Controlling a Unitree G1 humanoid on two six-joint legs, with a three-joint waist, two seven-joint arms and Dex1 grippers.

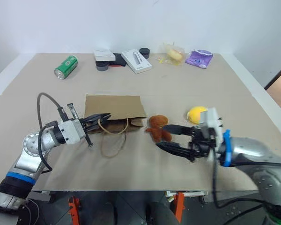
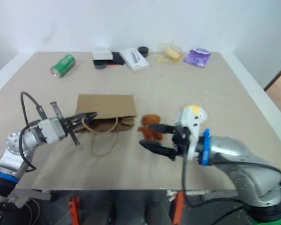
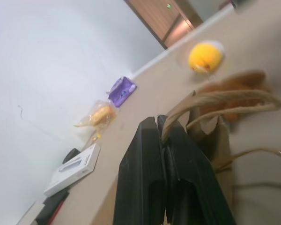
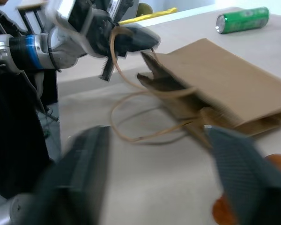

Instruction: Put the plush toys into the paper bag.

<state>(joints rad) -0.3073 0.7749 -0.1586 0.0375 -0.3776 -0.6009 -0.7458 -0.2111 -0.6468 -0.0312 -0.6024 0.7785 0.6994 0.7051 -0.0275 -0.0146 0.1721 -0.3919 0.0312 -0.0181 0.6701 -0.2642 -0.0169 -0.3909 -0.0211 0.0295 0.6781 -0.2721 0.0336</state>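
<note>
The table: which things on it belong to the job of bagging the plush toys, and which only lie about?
Belong to the job:
- brown kraft paper bag with cord handles
- brown gingerbread-man plush toy
- yellow-and-white egg-shaped plush ball

Lying about:
- green drink can
- white flat box
- clear-wrapped yellowish snack
- purple pouch

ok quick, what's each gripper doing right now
left gripper: jaws shut on the paper bag handle.
right gripper: jaws open, holding nothing, next to the gingerbread toy.
</note>
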